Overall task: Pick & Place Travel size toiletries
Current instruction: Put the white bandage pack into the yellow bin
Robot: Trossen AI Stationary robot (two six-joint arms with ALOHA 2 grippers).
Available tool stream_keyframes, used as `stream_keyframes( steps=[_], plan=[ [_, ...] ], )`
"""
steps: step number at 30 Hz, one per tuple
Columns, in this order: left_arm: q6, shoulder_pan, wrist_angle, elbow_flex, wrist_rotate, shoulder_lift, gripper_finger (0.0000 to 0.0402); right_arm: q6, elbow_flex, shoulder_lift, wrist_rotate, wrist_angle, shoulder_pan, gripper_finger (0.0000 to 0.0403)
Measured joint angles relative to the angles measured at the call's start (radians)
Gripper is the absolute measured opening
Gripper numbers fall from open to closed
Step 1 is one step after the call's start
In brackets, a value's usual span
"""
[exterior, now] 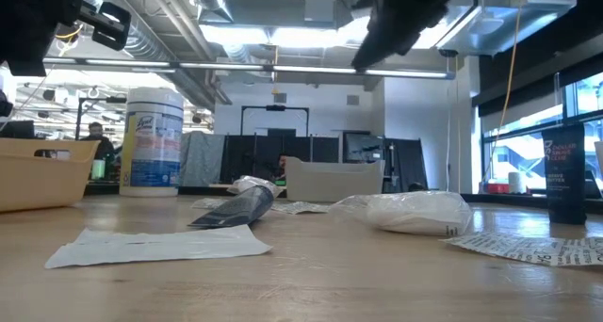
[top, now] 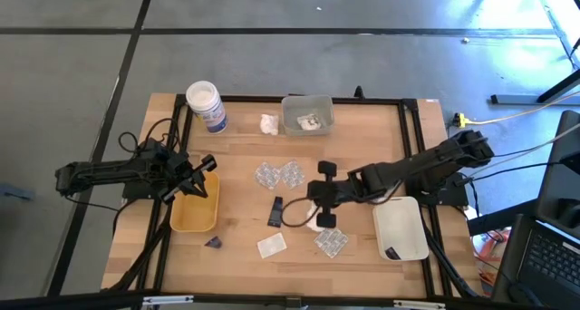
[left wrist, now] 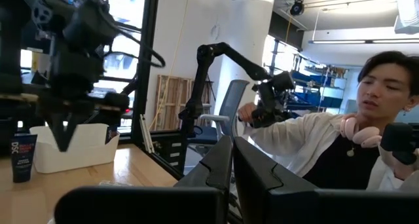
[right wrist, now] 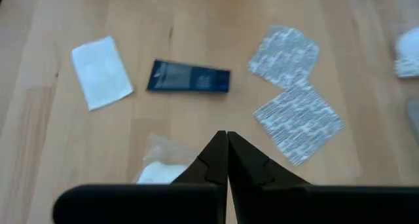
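Wooden table with black frame, grey floor around; low view shows a workshop room behind with ceiling lights and a person far back; the left wrist view shows a seated person in a white top.

Containers: yellow tray front left, looks empty; white tray front right with one dark item at its near edge; clear tray at back holds one small packet. Big white jar with blue label, back left.

Loose toiletries mid-table: 2 blister packs side by side, 1 more blister pack near front, 1 dark tube, 1 flat white sachet, 1 dark wedge, 1 white lumpy packet at back, 1 white packet under right gripper.

Right gripper closed, empty, above table centre. Left gripper closed, empty, over yellow tray's back edge.
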Motion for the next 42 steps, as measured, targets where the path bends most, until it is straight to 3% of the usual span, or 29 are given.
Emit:
stream_keyframes(
  steps=[10, 22, 27, 34, 42],
  plan=[
    [0.000, 0.000, 0.000, 0.000, 0.000, 0.000, 0.0013, 0.030, -0.116, -0.078, 0.027, 0.000, 0.007, 0.0003],
    [0.000, 0.000, 0.000, 0.000, 0.000, 0.000, 0.0013, 0.032, -0.341, -0.484, -0.026, 0.074, -0.122, 0.0002],
    [0.000, 0.000, 0.000, 0.000, -0.046, 0.000, 0.0011, -0.004, -0.405, -0.632, -0.045, 0.073, -0.171, 0.0003],
    [0.015, 0.000, 0.000, 0.000, -0.045, 0.000, 0.0012, -0.059, -0.440, -0.813, -0.078, 0.042, -0.211, 0.0003],
    [0.179, 0.000, 0.000, 0.000, -0.048, 0.000, 0.0013, -0.118, -0.441, -0.933, -0.081, -0.024, -0.212, 0.0011]
  ],
)
